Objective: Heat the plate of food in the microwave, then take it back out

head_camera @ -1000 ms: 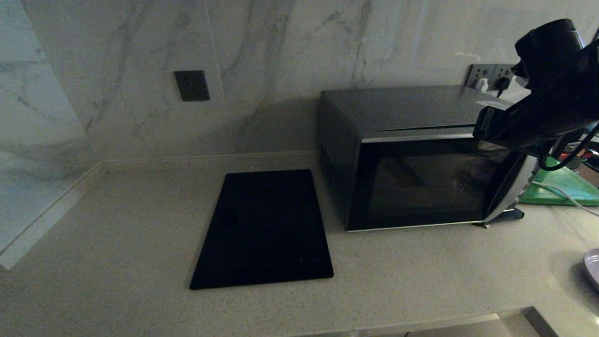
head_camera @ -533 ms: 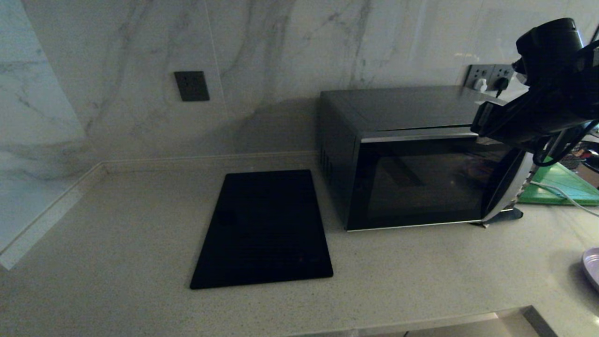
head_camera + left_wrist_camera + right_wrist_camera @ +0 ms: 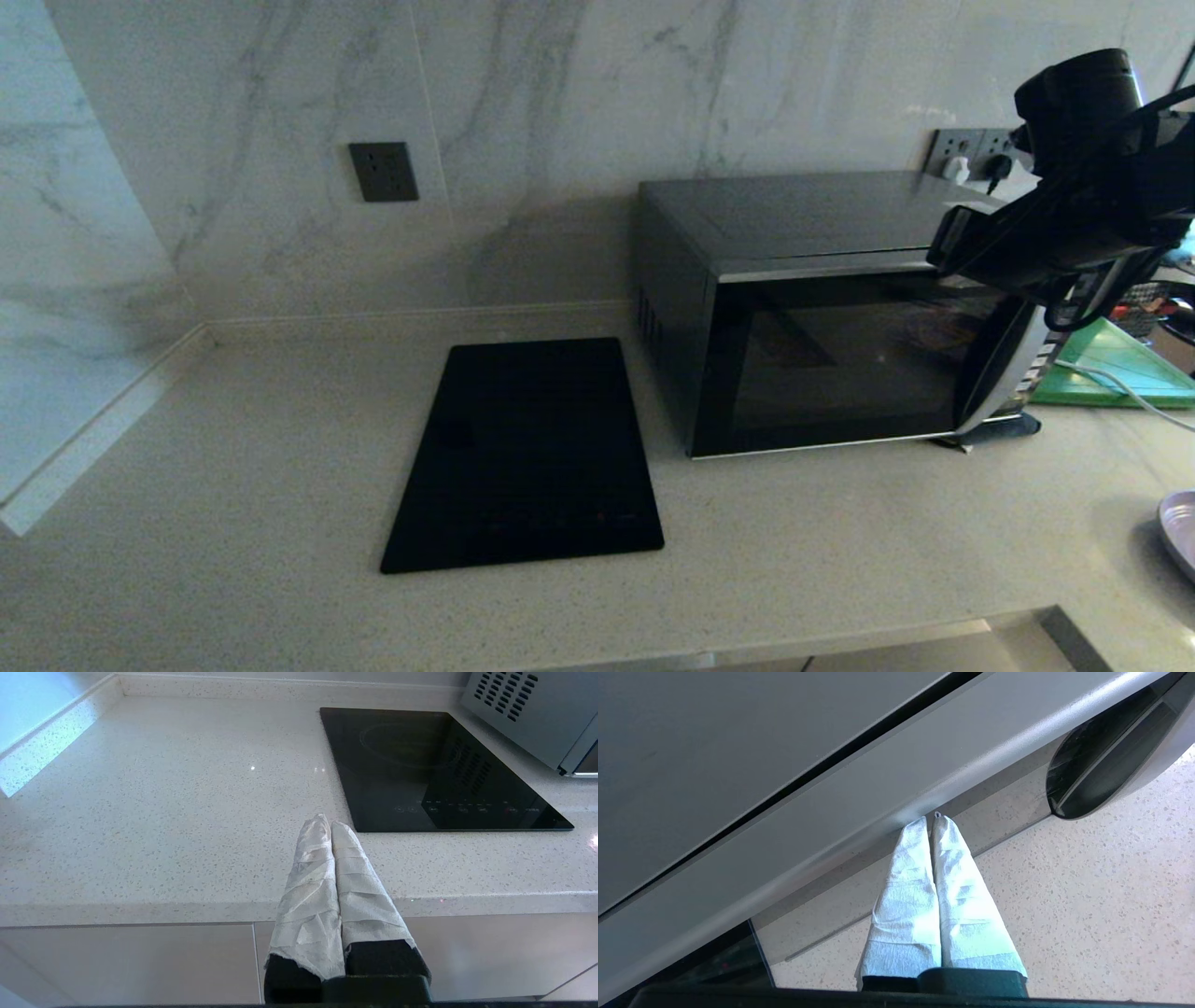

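The microwave (image 3: 822, 317) stands at the back right of the counter. Its black glass door (image 3: 840, 364) looks shut or nearly so, and its curved silver handle (image 3: 1013, 369) is on the right. My right arm (image 3: 1074, 224) reaches over the door's top right corner. My right gripper (image 3: 930, 819) is shut, empty, with its wrapped tips against the door's silver top strip (image 3: 859, 807) near the handle (image 3: 1111, 751). A pale lavender plate rim (image 3: 1180, 532) shows at the right edge, with no food visible on it. Behind the glass I cannot make out a plate.
A flat black cooktop (image 3: 527, 457) lies left of the microwave. A green board (image 3: 1120, 369) and a white cable (image 3: 1125, 392) sit to its right. My left gripper (image 3: 327, 823) is shut and empty, parked off the counter's front edge near the cooktop (image 3: 434, 770).
My right arm has shifted slightly to the left over the door's top corner. The microwave door has swung slightly further shut; the rest looks the same.
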### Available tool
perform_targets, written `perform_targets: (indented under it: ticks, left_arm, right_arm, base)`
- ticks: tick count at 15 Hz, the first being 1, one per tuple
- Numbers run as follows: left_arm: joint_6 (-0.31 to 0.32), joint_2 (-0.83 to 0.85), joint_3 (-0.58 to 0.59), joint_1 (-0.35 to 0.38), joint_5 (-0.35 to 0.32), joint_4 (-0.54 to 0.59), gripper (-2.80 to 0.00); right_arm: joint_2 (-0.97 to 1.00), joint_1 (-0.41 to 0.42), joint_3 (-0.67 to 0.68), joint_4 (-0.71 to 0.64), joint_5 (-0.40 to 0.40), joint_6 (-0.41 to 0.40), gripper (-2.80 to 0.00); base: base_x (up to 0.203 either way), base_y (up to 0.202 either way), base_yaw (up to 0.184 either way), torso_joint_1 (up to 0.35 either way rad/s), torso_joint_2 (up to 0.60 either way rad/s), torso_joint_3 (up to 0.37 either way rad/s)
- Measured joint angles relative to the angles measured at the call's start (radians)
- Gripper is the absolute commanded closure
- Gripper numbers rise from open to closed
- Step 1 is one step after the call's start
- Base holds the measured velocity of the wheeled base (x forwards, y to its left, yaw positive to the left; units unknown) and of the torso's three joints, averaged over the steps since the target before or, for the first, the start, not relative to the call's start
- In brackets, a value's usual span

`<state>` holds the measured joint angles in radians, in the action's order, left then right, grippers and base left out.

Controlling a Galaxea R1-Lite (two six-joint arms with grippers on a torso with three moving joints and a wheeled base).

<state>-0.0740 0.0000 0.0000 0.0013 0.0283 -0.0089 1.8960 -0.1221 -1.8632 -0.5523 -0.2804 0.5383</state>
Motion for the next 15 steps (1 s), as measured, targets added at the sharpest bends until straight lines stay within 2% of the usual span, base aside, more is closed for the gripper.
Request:
perform_targets:
  ticks: [15]
  left_arm:
    - [0.0,0.0,0.0,0.0,0.0,0.0,0.0]
  right_arm:
    - [-0.009,0.0,0.04,0.08,0.013,0.044,0.0]
  base:
    - [0.0,0.0,0.0,0.0,0.0,0.0]
